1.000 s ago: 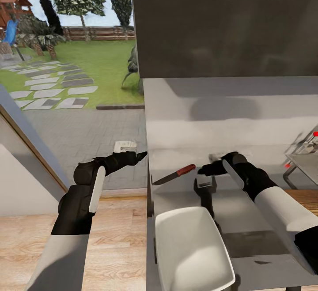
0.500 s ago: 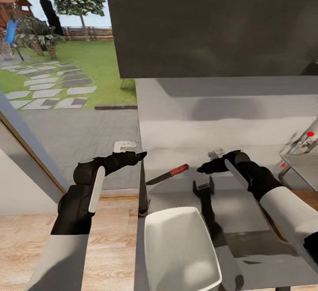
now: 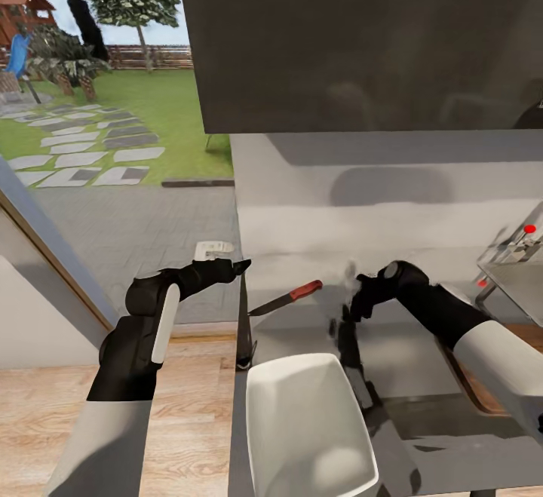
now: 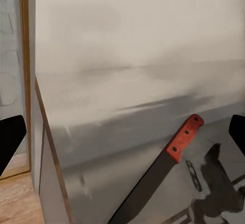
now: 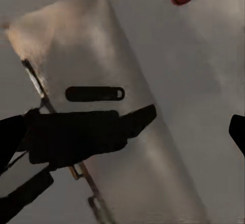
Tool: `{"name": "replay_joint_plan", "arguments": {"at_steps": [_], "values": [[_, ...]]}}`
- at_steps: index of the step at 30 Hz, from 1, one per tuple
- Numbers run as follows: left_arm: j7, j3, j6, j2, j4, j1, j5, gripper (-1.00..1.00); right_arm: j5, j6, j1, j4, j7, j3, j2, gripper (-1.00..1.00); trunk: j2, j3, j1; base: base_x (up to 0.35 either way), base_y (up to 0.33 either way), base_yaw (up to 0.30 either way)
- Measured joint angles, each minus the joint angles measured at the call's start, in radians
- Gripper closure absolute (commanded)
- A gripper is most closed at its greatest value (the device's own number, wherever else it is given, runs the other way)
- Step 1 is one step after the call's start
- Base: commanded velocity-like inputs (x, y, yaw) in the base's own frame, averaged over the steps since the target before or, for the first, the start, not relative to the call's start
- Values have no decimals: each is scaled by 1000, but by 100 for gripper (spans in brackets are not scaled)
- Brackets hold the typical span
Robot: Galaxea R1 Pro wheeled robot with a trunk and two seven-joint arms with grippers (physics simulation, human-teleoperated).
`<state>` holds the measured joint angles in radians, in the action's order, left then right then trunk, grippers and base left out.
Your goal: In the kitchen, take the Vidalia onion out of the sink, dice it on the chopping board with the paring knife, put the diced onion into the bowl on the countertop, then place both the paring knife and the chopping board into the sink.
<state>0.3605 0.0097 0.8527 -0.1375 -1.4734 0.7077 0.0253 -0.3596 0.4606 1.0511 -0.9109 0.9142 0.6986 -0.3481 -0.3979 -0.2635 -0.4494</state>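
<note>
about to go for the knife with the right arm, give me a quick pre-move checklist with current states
1. Paring knife lying free on the countertop, nothing gripping it: ok.
2. Right gripper empty and open: ok; the right wrist view shows its fingertips spread wide with nothing between them.
3. Right gripper over the knife handle: not ok; it hangs beside the handle's red end, not around it.
4. Bowl clear of the reach path: ok; it sits nearer the robot than the knife.
5. Left gripper out of the way: ok; it hangs off the counter's end, open.
6. Chopping board ready: cannot tell.
</note>
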Motion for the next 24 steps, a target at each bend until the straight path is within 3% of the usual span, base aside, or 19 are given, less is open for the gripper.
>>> {"name": "replay_joint_plan", "arguments": {"at_steps": [1,3,7,9,16,19,20,21,24], "values": [[0,0,0,0,1,0,0,-100,-44,-17,0,0,61,-1,-8,-100,0,0,0,0,0,0],[0,0,-1,0,2,0,0,-100,-92,-30,0,-5,115,-2,-15,-100,0,0,0,0,0,0],[0,0,-1,0,2,0,0,-100,-157,-35,0,-54,150,-3,-20,-100,0,0,0,0,0,0],[-1,0,-2,0,2,0,0,-100,-210,-35,0,-151,166,0,-23,-100,0,0,0,0,0,0],[-1,0,-2,-1,2,0,0,-100,-226,-37,0,-219,186,0,-28,-100,0,0,0,0,0,0],[-1,0,-2,-1,3,1,0,-100,-230,-45,0,-249,248,-18,-45,-100,0,0,0,0,0,0],[-1,0,-2,-1,3,0,0,-100,-232,-50,0,-286,337,-81,-55,-100,0,0,0,0,0,0],[-1,0,-2,-2,3,1,0,-100,-232,-52,0,-295,368,-122,-57,-100,0,0,0,0,0,0],[-1,0,-2,-2,2,1,0,-100,-235,-58,0,-304,407,-196,-60,-100,0,0,0,0,0,0]]}}
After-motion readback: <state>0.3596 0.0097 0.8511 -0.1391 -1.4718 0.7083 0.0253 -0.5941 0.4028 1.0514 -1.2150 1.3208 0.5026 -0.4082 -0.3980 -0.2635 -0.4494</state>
